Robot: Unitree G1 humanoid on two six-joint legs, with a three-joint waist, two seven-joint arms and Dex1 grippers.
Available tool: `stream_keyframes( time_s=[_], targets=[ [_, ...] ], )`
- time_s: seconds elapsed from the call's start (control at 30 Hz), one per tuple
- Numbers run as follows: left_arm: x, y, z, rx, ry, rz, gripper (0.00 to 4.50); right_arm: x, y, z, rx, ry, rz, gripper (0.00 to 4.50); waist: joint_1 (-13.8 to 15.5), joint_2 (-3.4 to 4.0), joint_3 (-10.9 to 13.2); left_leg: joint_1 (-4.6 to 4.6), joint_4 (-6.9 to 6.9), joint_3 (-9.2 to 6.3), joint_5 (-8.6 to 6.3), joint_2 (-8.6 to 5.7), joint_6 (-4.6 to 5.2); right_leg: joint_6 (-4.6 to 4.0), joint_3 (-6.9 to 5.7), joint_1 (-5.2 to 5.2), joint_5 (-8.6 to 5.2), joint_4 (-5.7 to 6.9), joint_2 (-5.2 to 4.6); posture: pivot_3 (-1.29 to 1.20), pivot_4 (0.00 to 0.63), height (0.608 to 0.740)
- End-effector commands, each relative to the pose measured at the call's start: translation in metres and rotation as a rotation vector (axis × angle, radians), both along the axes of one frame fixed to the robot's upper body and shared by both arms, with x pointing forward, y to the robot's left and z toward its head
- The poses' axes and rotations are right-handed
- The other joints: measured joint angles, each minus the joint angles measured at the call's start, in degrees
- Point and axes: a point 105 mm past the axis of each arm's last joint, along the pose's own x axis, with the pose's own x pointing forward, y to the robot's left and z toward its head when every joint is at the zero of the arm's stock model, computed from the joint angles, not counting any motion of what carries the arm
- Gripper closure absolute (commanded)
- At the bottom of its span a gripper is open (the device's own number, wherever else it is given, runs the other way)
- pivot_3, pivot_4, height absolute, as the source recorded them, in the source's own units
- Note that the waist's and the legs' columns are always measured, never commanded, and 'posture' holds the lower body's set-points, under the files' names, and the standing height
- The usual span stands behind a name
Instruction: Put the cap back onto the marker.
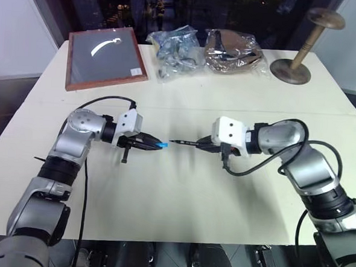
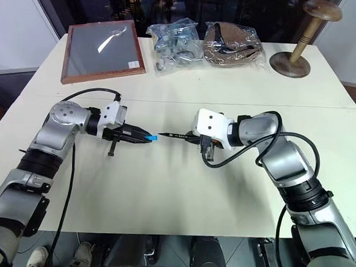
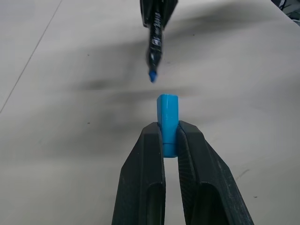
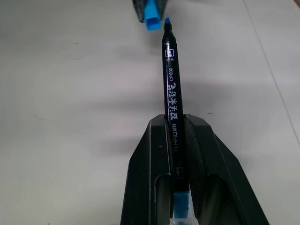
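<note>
Over the table [image 1: 180,194], well in front of the framed board [image 1: 104,53], both grippers hang facing each other with a small gap between what they carry. Left gripper [image 3: 169,136] is clamped on the cap [image 3: 167,115], its rear part pinched between the fingers and its forward part sticking out past them toward the marker. Right gripper [image 4: 176,124] is closed tight on the marker [image 4: 170,70], gripping low on the barrel so that much of the black shaft reaches out, blue tip [image 4: 167,21] leading. Tip and cap are near but apart, and in the right wrist view the cap sits slightly to one side of the tip, so they look not quite in line. Both things should be very light and rigid; smooth plastic like this may slip or twist in a pinch when pushed end-on, and the long free shaft may lever sideways if the tip meets the cap's rim. The cap's present hold by its rear part leaves the forward end free, which seems right. Whether that end is the open mouth is hard to make out, and the marker's back end is hidden between the fingers apart from a glimpse of blue.
</note>
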Motion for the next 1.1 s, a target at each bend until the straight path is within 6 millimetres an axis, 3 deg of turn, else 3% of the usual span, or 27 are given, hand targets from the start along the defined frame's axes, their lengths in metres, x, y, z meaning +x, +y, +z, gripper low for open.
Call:
stream_keyframes(
  time_s=[0.03, 1.1],
  targets=[
    [-0.0026, 0.0014, 0.0078, -0.01, -0.011, -0.004, 4.5, -0.0032, 0.0047, 0.011, -0.01, -0.068, 0.034, 4.47, 0.0, 0.0, 0.0, 0.0, 0.0, 0.0, 0.0, 0.0, 0.0, 0.0, 0.0, 0.0, 0.0, 0.0, 0.0, 0.0, 0.15, 0.74],
    [-0.0037, 0.0044, 0.0093, -0.009, -0.004, 0.025, 4.5, -0.0084, 0.0072, 0.0041, -0.015, -0.046, 0.056, 4.47, 0.0, 0.0, 0.0, 0.0, 0.01, -0.01, 0.0, 0.0, 0.0, 0.0, 0.0, 0.01, 0.0, 0.01, 0.01, 0.0, 0.15, 0.74]
  ],
)
